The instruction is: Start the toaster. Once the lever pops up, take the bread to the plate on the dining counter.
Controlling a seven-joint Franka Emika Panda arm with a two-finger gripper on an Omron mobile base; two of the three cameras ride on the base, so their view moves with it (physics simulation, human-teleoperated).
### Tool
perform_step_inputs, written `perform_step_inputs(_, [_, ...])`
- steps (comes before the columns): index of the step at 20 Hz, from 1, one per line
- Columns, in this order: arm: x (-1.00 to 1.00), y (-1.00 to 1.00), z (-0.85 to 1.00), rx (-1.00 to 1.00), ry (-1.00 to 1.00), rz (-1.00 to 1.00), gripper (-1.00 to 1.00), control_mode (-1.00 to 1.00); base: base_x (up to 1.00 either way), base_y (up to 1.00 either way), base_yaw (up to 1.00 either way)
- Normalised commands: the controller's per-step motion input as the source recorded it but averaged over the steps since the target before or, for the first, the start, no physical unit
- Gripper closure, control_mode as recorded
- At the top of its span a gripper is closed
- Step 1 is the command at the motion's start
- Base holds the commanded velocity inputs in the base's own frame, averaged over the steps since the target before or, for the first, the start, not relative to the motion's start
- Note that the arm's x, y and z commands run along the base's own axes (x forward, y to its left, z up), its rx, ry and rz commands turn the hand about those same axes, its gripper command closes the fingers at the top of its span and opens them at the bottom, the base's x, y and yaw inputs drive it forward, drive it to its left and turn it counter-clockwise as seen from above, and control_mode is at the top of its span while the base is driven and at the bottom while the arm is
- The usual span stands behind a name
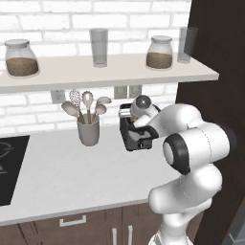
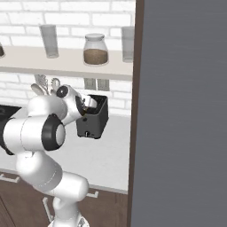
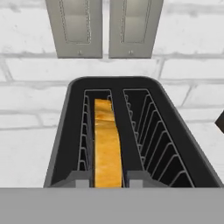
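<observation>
Bread (image 3: pixel 107 144) in toaster's (image 1: pixel 136 136) left slot, utensil cup (image 1: pixel 89 130) seemingly just left.

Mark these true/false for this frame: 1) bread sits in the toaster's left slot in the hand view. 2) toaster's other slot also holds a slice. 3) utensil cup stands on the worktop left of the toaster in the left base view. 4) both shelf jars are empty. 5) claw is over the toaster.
1) True. The bread stands on edge in the left slot of the toaster.
2) False. The right slot shows only bare wire guides.
3) True. The utensil cup stands left of the toaster, apart from it.
4) False. The jars each hold brown contents.
5) True. The claw straddles the bread's near end from above; a grip cannot be told.
</observation>
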Motion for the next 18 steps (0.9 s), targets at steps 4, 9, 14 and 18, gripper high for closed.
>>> perform_step_inputs(4, [0.01, 0.05, 0.47, 0.00, -0.04, 0.00, 1.00, -1.00, 0.00, 0.00, 0.00])
perform_step_inputs(9, [0.05, 0.13, 0.43, 0.00, -0.02, 0.01, 1.00, -1.00, 0.00, 0.00, 0.00])
perform_step_inputs(14, [-0.37, 0.16, 0.08, 0.00, -0.04, 0.01, 1.00, -1.00, 0.00, 0.00, 0.00])
perform_step_inputs(18, [-0.16, 0.14, 0.22, 0.00, -0.06, 0.01, 1.00, -1.00, 0.00, 0.00, 0.00])
